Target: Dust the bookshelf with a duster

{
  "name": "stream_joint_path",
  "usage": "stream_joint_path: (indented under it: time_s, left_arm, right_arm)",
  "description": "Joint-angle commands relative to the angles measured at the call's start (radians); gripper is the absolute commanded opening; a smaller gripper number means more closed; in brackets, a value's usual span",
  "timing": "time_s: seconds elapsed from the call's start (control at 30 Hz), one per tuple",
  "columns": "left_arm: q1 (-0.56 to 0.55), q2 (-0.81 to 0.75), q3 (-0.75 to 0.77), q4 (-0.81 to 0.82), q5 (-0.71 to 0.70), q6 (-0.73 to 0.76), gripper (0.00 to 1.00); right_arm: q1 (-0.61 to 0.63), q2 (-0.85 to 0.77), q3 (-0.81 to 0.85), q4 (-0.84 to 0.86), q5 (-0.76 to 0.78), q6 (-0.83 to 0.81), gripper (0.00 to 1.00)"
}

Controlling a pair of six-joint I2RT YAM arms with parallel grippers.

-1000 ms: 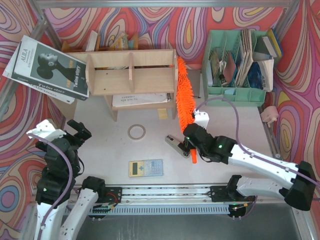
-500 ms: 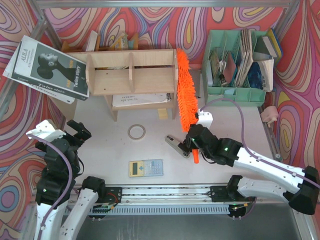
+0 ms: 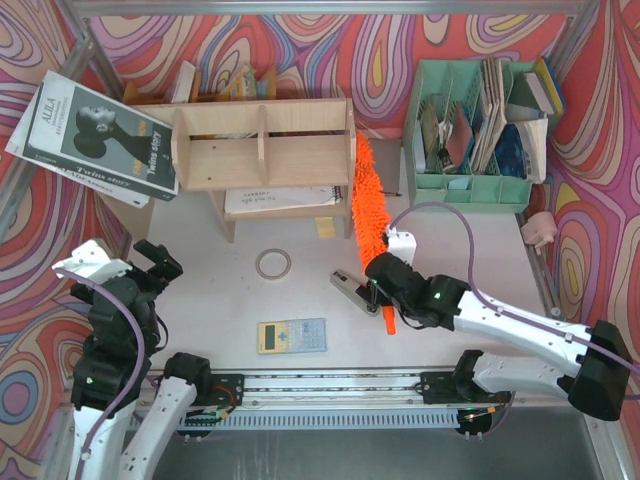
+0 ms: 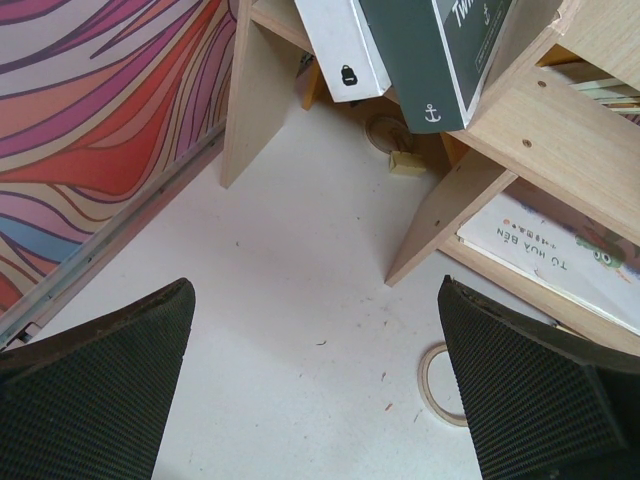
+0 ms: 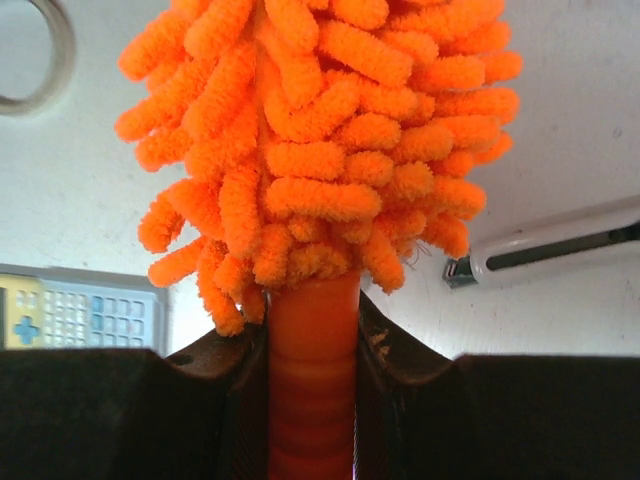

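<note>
While the left claw (image 3: 152, 262) hangs at the 8 o'clock corner of the tabletop (image 3: 220, 300), its two black, cross-hatched pads (image 4: 95, 385) stand spread wide with nothing between them but bare white surface. Toward its 12 o'clock, a dark glossy book (image 3: 95, 130) leans tilted against the left end of the bookshelf (image 3: 265, 145). The bookshelf is pale plywood with flat panels and thin upright dividers, standing on square legs at the 12 o'clock side of the tabletop. At the bookshelf's 6 o'clock lies a thin tape ring (image 3: 272, 264), and further toward 6 o'clock a flat yellow and light-blue calculator (image 3: 291, 336).

The duster (image 3: 365, 195) lies along the bookshelf's right end panel, its fluffy head of bright orange chenille noodles touching that panel and pointing to about 12 o'clock. Its smooth, ribbed orange plastic handle runs back toward 5 o'clock. The right claw (image 3: 383, 283) is clamped on that handle just below the head, its dark fingers (image 5: 230, 400) pressed against both sides of the stem. A slim white-and-black object (image 3: 350, 288) rests on the tabletop just at the claw's 9 o'clock. At 2 o'clock stands a mint-green plastic organiser (image 3: 470, 187) packed with upright papers.
</note>
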Motion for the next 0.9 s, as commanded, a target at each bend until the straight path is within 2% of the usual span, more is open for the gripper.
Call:
stream_joint_path:
  time_s: [0.0, 0.17, 0.33, 0.87]
  left_arm:
    - [0.006, 0.001, -0.011, -0.002, -0.001, -0.003, 0.99]
    - [0.005, -0.005, -0.013, -0.001, -0.005, -0.004, 0.99]
    - [0.005, -0.002, -0.012, 0.000, -0.003, -0.004, 0.98]
    - [0.005, 0.002, -0.012, 0.000, -0.002, -0.004, 0.98]
  right_arm:
    - [0.002, -0.073, 0.115, 0.078, 0.059, -0.069, 0.00]
    - [0.002, -0.134, 0.169, 0.085, 0.078, -0.112, 0.00]
    - [0.001, -0.179, 0.144, 0.092, 0.068, -0.104, 0.00]
    - [0.002, -0.084, -0.053, 0.080, -0.047, 0.041, 0.00]
